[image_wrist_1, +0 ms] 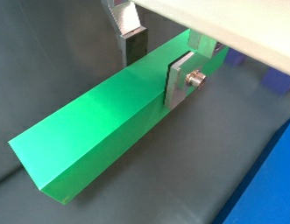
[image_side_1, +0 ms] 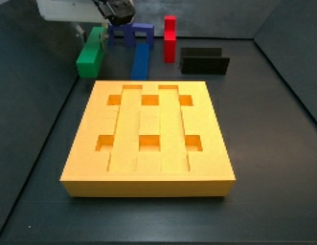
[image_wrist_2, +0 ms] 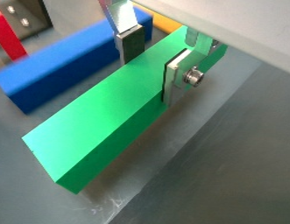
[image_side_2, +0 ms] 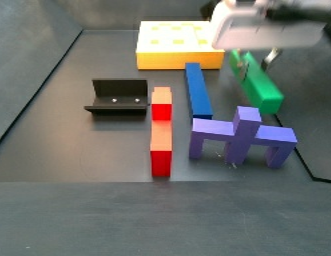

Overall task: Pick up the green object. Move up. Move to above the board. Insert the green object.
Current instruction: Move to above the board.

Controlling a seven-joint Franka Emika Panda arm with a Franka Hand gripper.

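Wrist views: the tool (image_wrist_1: 157, 59) straddles the green object (image_wrist_1: 95, 131) at about mid-length. Silver fingers (image_wrist_1: 180, 77) sit on either side of the bar, pads at its long faces; they look closed against it, pinching the green object, though actual contact pressure can't be confirmed. In a wrist view the blue bar (image_wrist_2: 60, 61) lies just beside and parallel, with a red piece (image_wrist_2: 7, 37) beyond it.

Side views: the green object (image_side_1: 90, 53) is held above the worktop (image_side_1: 276, 115) at the far left, behind the board (image_side_1: 147, 139), under the tool (image_side_1: 112, 13). The board is near and well apart from it. In a side view the bar (image_side_2: 257, 83) lies right of the blue bar (image_side_2: 197, 88), with a purple piece (image_side_2: 241, 135) close to its near end and the fixture (image_side_2: 120, 97) off left.

Risks, as judgement:
- Mid-length grip: either free end may sag or rotate in the pads on the move.
- A tilted bar would jam at the board's groove.
- Swinging end may clip the blue bar or purple piece.
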